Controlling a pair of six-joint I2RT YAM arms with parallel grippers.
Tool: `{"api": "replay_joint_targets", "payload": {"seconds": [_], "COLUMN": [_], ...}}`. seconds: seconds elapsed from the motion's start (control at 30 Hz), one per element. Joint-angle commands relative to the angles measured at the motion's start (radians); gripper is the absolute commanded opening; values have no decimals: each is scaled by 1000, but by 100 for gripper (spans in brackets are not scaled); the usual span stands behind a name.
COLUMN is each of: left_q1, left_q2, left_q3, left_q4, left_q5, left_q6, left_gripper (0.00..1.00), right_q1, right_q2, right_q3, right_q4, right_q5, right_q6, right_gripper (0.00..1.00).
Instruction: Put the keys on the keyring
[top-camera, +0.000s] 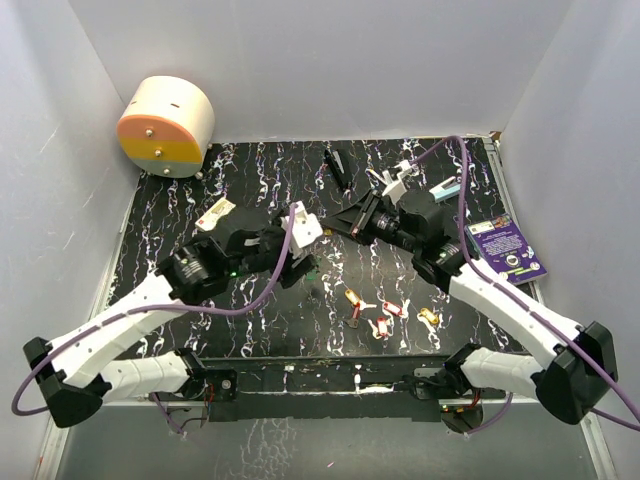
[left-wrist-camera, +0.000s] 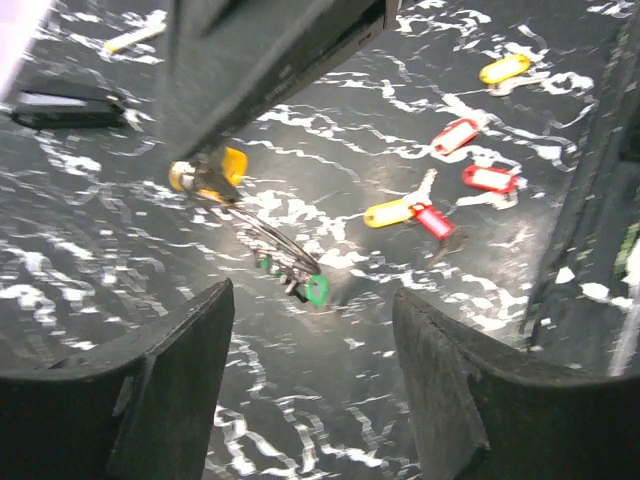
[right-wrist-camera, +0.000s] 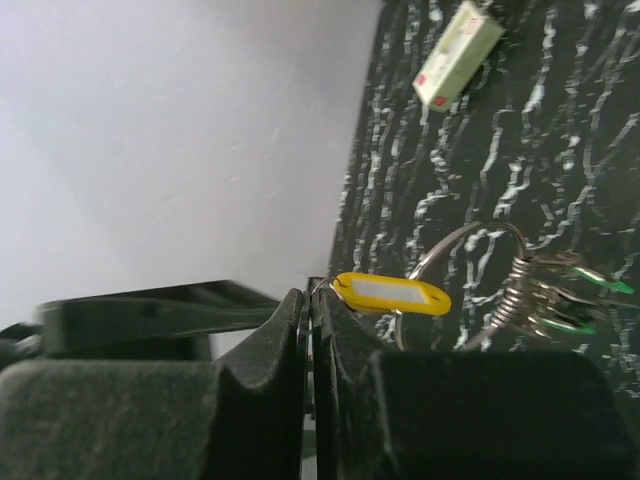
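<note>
Keyring (right-wrist-camera: 466, 230) hangs above the middle of the table (top-camera: 300, 335), dangling from a yellow-headed key (right-wrist-camera: 390, 293) that your right gripper (right-wrist-camera: 310, 295) pinches, jaws together. Your left gripper (left-wrist-camera: 312, 300) stands apart just beside it. Loose keys (left-wrist-camera: 432, 220) lie toward the near edge.

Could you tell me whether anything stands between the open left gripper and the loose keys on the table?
Nothing visible does. The table between the left gripper and the loose keys is bare; the keyring, hanging from the shut right gripper, sits just beside that path.
</note>
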Motion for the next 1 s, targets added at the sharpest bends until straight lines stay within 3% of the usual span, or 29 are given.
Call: {"api": "replay_joint_targets", "payload": {"seconds": [0.0, 0.13, 0.27, 0.47, 0.6, 0.73, 0.97], "left_q1": [39, 125, 210, 221, 224, 224, 226], "left_q2": [-98, -87, -53, -45, -60, -55, -65], "left_q3": [98, 235, 340, 338, 301, 280, 226], "left_q4": [-98, -103, -115, -153, -133, -122, -77], "left_q5": [-114, -193, -217, -281, -284, -299, -285], "left_q6": [225, 394, 460, 432, 422, 416, 395], "left_gripper": [69, 74, 74, 74, 75, 75, 76], "right_q1": [-19, -79, -159, -177, -180, -198, -262], "right_q2": [55, 196, 418, 789, 950, 1011, 1032], "right_q3": [96, 147, 259, 641, 767, 724, 431], "right_q4": [-33, 28, 203, 292, 393, 464, 697], "right_q5": [60, -15, -195, -375, -399, -375, -359], "right_q6": [-145, -175, -144, -66, 42, 87, 157], "right_gripper": [8, 8, 8, 8, 8, 8, 8]}}
